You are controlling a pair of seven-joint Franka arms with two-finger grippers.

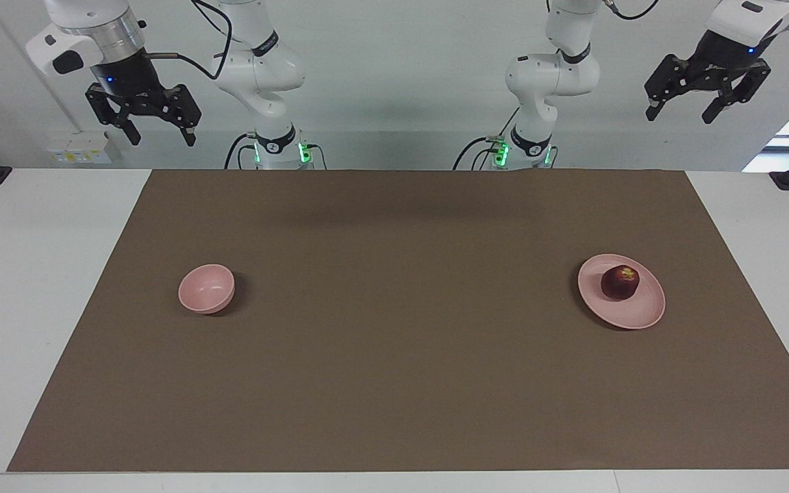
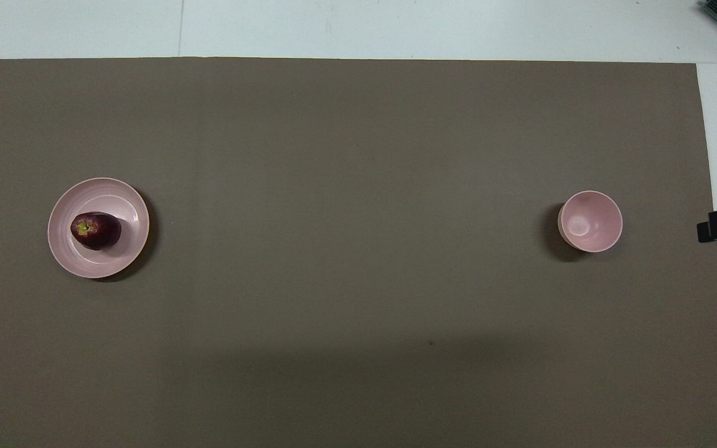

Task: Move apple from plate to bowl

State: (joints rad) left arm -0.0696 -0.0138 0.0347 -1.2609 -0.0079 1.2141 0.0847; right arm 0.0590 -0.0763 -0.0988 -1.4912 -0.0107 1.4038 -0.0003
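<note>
No step begun: the apple (image 1: 619,281) sits on the plate (image 1: 644,313) at the left arm's end of the desk (image 1: 394,383), well apart from the empty bowl (image 1: 206,289); both left pincer (image 1: 684,109) and right pincer (image 1: 159,131) hang raised, fingers spread wide, so the left must descend first.

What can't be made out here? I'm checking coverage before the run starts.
- Overhead view: both grippers lie mostly outside the frame.
- Facing view: upper arms cut off by the top edge.
- Apple hides part of the plate under it.
- Bowl: its underside is unseen.
</note>
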